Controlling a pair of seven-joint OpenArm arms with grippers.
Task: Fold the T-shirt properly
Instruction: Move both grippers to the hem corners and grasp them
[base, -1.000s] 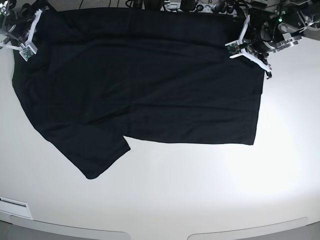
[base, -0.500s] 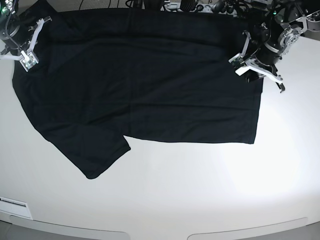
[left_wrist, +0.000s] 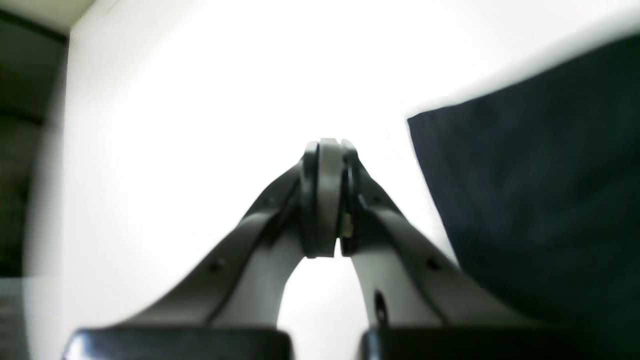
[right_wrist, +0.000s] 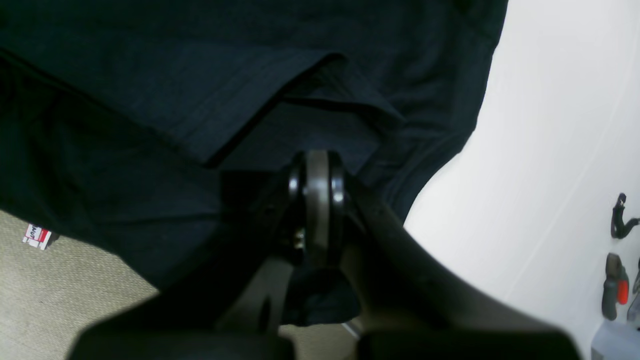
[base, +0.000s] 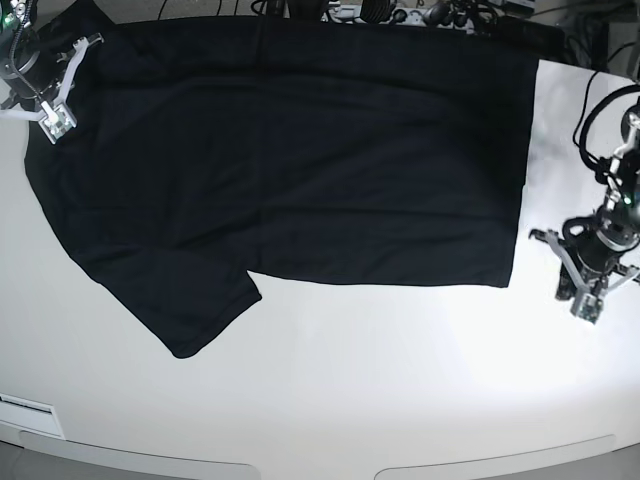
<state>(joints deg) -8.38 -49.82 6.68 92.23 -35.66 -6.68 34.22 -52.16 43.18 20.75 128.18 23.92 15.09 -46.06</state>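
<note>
The black T-shirt lies spread flat across the white table, with one sleeve pointing to the front left. My left gripper hovers over bare table just right of the shirt's lower right corner. In the left wrist view this gripper is shut and holds nothing, with the T-shirt's corner to its right. My right gripper sits at the shirt's far left edge. In the right wrist view it is shut above wrinkled T-shirt fabric, and I see no cloth between its tips.
Cables and equipment line the table's back edge. A white label strip lies at the front left. The right wrist view shows beige carpet beyond the table edge and small hand tools at the right.
My left arm has swung from the shirt's upper right corner down to the bare table beside its lower right corner, uncovering that upper corner. The right gripper barely moved.
</note>
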